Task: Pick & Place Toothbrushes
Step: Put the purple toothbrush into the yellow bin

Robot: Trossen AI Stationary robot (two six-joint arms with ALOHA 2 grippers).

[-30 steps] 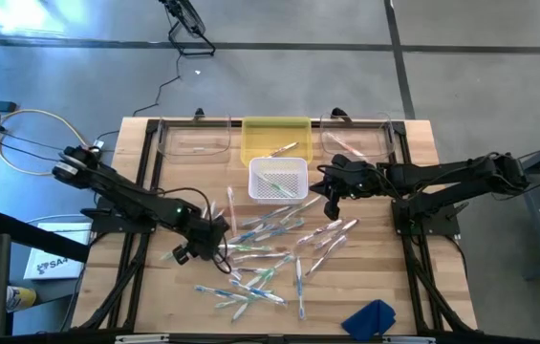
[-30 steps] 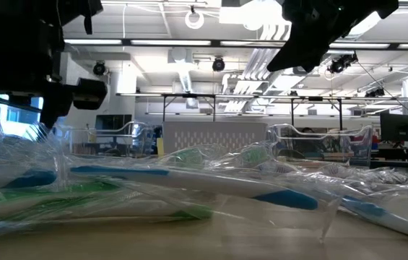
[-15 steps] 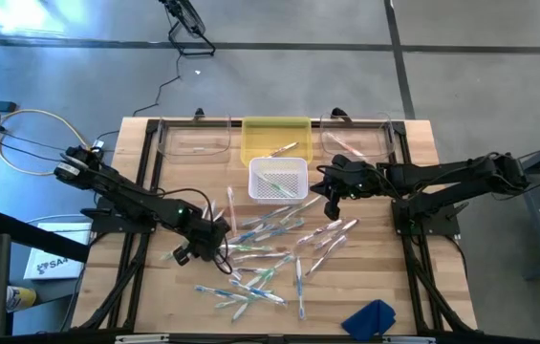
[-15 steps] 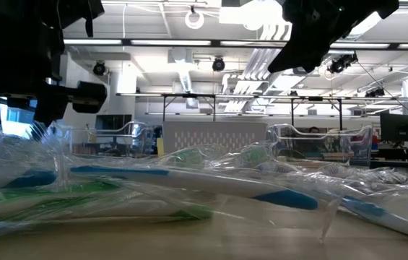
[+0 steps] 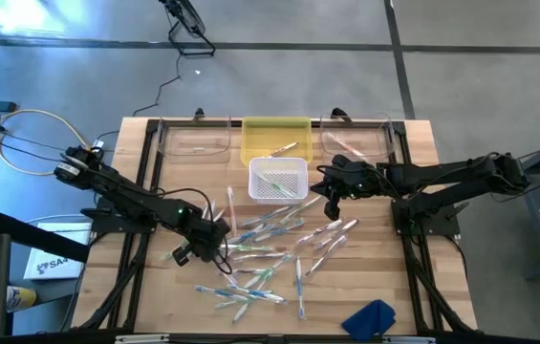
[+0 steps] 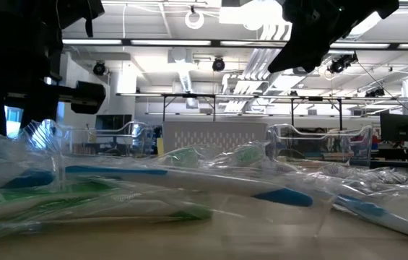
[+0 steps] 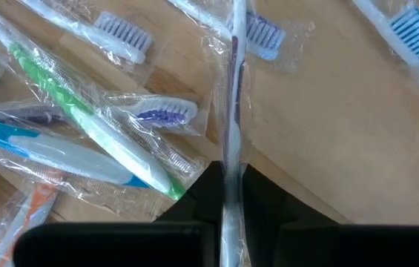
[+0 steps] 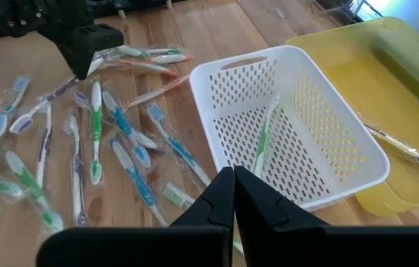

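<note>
My left gripper (image 7: 231, 194) has just pinched together on what looks like one wrapped toothbrush (image 7: 233, 96), so lifting toward the white basket (image 5: 277, 179) comes next.

Two dark jointed arms (image 5: 131, 196); black blocky jaws; cream cable loops off left arm.

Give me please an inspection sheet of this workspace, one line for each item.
Surface: wooden table.
Job's things: wrapped toothbrushes scattered mid-table; one in the white basket, one in the yellow tray.
Clutter: blue cloth at the near edge; two clear bins at the back.
Grippers: left gripper shut on a wrapped toothbrush; right gripper shut, empty, beside the basket.
Cables: loops left of the table.
Surroundings: grey floor.
</note>
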